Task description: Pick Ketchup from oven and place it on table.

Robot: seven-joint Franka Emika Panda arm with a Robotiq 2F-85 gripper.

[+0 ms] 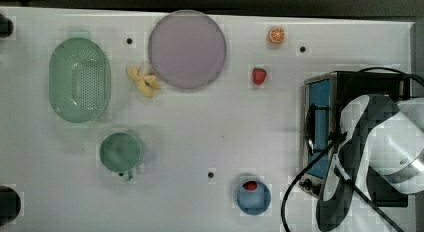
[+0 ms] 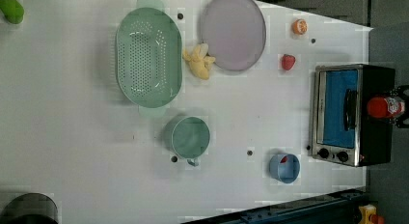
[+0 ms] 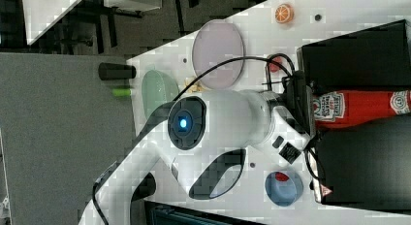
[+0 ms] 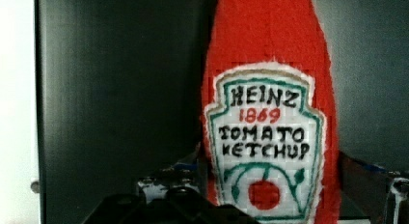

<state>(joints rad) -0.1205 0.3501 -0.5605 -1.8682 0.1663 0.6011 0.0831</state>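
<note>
Hand [image 4: 267, 204] fingers close around the lower body of the Ketchup [image 4: 267, 113], above the black oven [image 2: 376, 137] top.

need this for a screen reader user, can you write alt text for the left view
A red ketchup bottle with a white label lies on top of a boxy black toaster oven with a bluish glass door at the left view's right, a dark gripper at its end. The white table also holds a pale green colander.

One oven [image 2: 354, 115], one Ketchup [image 3: 358, 108], two strawberries [image 1: 259, 75] [image 1: 250, 185], one plate [image 1: 187, 49], one colander [image 1: 79, 79].
</note>
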